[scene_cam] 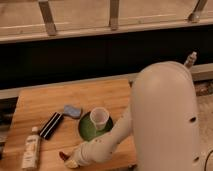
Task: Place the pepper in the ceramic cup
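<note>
The pepper (63, 156) shows as a small dark red tip on the wooden table near its front edge, right beside the end of my gripper (71, 161). The gripper sits low over the table at the front left, at the end of the white arm (107, 142), and hides most of the pepper. Whether it grips the pepper does not show. The ceramic cup (99, 118) is pale and handleless. It stands upright on the round green plate (86, 131), up and to the right of the gripper.
A white-labelled bottle (31, 151) lies at the front left. A black ribbed bar (51, 125) lies left of the plate, a small blue-grey object (72, 111) behind it. My large white body (165, 120) covers the table's right side. The table's front edge is close to the gripper.
</note>
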Motion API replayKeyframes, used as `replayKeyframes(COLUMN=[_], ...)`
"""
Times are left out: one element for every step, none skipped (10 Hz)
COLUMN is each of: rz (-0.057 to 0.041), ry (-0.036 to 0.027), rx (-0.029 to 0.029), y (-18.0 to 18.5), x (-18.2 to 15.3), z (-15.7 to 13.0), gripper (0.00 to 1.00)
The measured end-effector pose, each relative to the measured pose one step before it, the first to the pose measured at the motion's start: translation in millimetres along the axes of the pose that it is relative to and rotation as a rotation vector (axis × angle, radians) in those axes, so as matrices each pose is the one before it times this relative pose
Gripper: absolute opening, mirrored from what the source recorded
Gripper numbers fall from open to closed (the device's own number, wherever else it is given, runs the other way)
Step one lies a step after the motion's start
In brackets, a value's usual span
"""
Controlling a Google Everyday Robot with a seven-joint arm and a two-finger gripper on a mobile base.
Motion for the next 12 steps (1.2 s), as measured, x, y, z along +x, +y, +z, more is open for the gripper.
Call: replayKeyframes(rz=[-0.02447, -0.0242, -0.02064, -0.01822, -0.01835, -0.01419, -0.00806, 0.00493, 0.01499, 0.01734, 0.0163, 0.01993], ry=[-0.00829, -0.00421, -0.00144, 0.00068, 0.00315, 0.00206, 0.0013, -0.00126, -0.00988, -0.04372, -0.06518, -0.11733], rx=[0.02173, 0.01462, 0.01769, 0.01802, 0.02499, 0.02454, 0.0301, 0.01943, 0.03063, 0.01687, 0.01237, 0.01416], y=[-3.06, -2.09, -3.7, -3.96, -5.75, -5.14, -6.65, -5.36, -10.78, -9.61, -7.99, -12.23], x=[-13.5, -16.16, -18.09, -15.82, -13.71, -9.92, -7.71, -0.46, 6.26, 7.27, 3.56, 0.25], z=[-9.6, -11.08, -13.8, -12.49, -13.96, -12.02, -13.46, -6.76, -9.93, -8.36, -6.6, -6.27], gripper=[0.0, 0.0, 0.0, 0.0, 0.0, 0.0, 0.0, 0.0, 0.0, 0.0, 0.0, 0.0])
